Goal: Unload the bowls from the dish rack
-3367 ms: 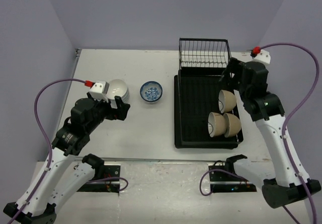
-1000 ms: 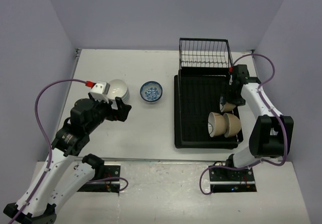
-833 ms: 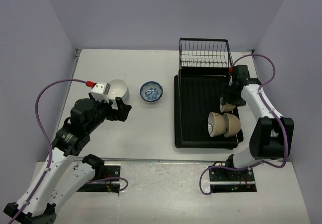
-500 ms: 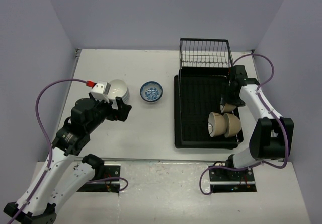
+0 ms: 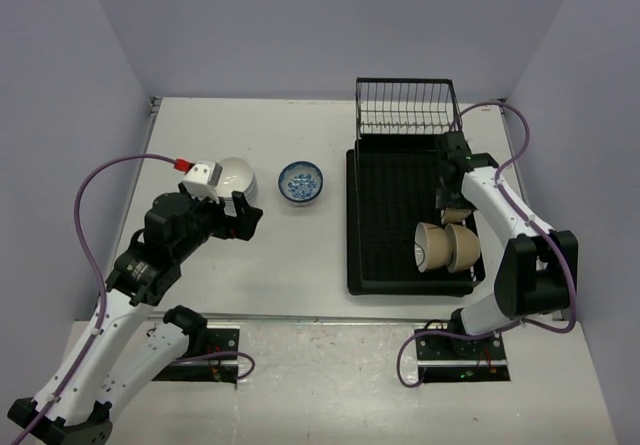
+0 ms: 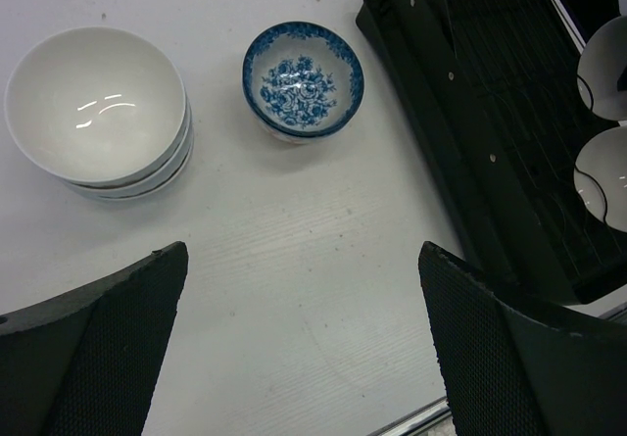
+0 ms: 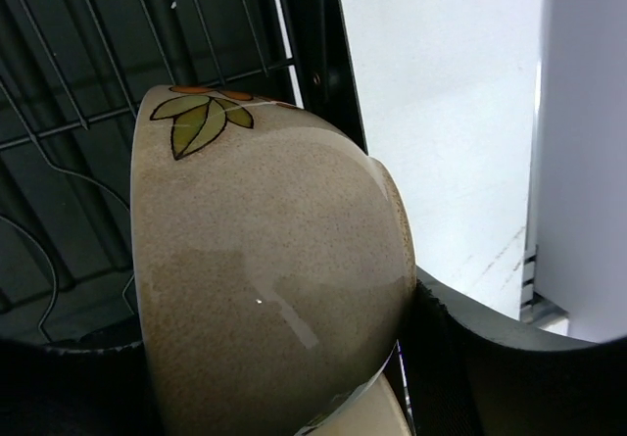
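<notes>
The black dish rack (image 5: 388, 227) lies at the right. Two tan bowls (image 5: 430, 246) lie on their sides in its near right corner. My right gripper (image 5: 452, 197) reaches down behind them and closes round a third tan bowl (image 5: 457, 211). In the right wrist view this bowl (image 7: 265, 260), with a leaf pattern, fills the space between my fingers, and the right finger (image 7: 460, 358) touches its foot. My left gripper (image 5: 245, 215) is open and empty over the table. A stack of white bowls (image 5: 234, 177) and a blue-and-white bowl (image 5: 301, 181) stand left of the rack.
The wire basket (image 5: 407, 105) stands at the rack's far end. In the left wrist view the white stack (image 6: 95, 103), blue bowl (image 6: 303, 78) and rack edge (image 6: 460, 132) lie ahead of my open fingers (image 6: 127, 328). The right wall is close beside the rack.
My right arm came down into the rack over the tan bowl, and its wrist has shifted a little left. The left arm has barely moved.
</notes>
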Action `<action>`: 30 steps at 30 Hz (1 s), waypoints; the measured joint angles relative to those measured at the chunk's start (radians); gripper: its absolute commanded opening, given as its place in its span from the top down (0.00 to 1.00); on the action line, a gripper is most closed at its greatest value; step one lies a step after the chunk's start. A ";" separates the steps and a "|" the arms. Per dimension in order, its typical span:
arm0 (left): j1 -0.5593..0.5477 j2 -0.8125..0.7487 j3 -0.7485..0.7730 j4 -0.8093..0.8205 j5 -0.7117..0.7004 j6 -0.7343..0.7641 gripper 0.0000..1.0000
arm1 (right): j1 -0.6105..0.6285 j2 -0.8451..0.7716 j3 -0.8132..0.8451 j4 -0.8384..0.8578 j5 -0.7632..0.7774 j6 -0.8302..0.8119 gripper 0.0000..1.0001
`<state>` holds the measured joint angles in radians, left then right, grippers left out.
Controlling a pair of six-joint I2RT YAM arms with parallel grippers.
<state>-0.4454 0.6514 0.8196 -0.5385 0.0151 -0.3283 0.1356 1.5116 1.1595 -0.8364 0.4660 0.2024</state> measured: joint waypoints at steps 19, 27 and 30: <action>0.000 0.021 0.000 0.000 0.000 0.000 0.00 | 0.032 -0.002 0.007 -0.012 0.093 -0.010 0.88; 0.000 0.021 0.000 0.000 0.000 0.000 0.00 | 0.096 0.024 0.003 -0.011 0.241 -0.008 1.00; 0.000 0.021 0.000 0.000 0.000 0.000 0.00 | 0.138 0.060 0.018 -0.037 0.348 0.000 1.00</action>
<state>-0.4454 0.6720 0.8196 -0.5385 0.0147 -0.3283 0.2733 1.5711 1.1778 -0.8738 0.8135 0.2020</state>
